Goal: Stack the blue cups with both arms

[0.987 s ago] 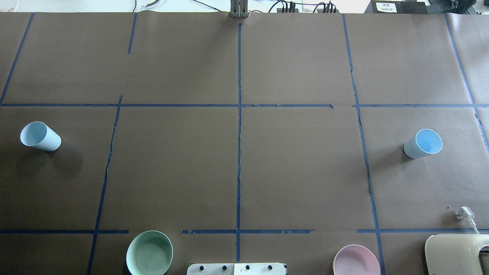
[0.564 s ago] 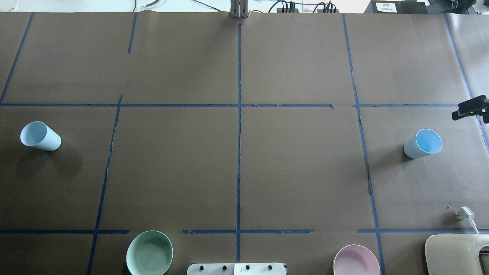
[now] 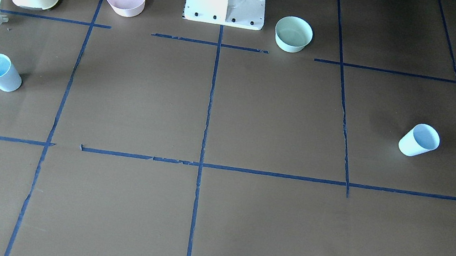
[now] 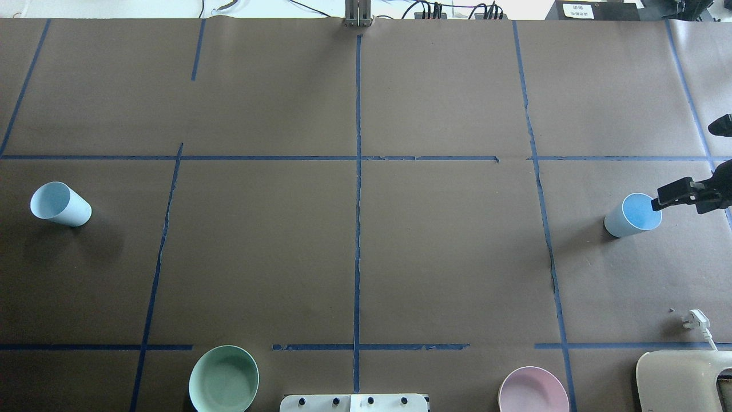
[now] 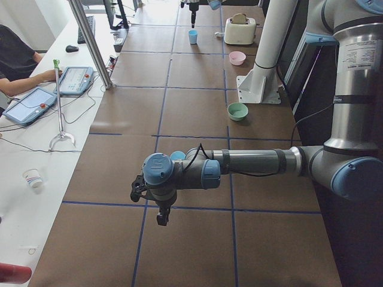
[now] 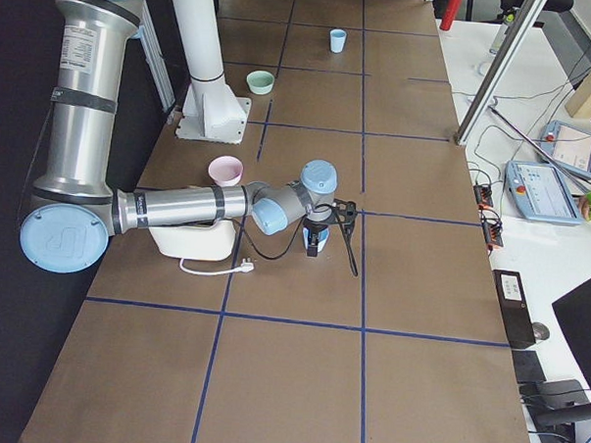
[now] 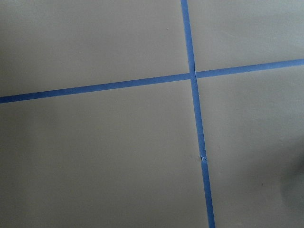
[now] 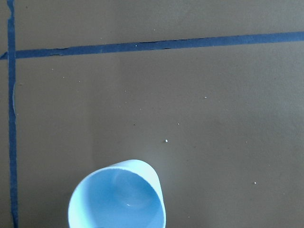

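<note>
Two pale blue cups stand upright on the brown table. The left cup is near the left edge and also shows in the front view. The right cup is near the right edge and also shows in the front view and at the bottom of the right wrist view. My right gripper comes in from the right edge with its jaws spread. One fingertip hangs over the right cup's rim. My left gripper shows only in the left side view, high above bare table. It is open.
A mint-green bowl and a pink bowl sit at the near edge, either side of the white pedestal. A cream toaster with its plug stands at the near right. Blue tape lines cross the table.
My right gripper has come into the overhead view from the right edge and moved toward the robot, to the right cup's rim. Neither cup has moved.
</note>
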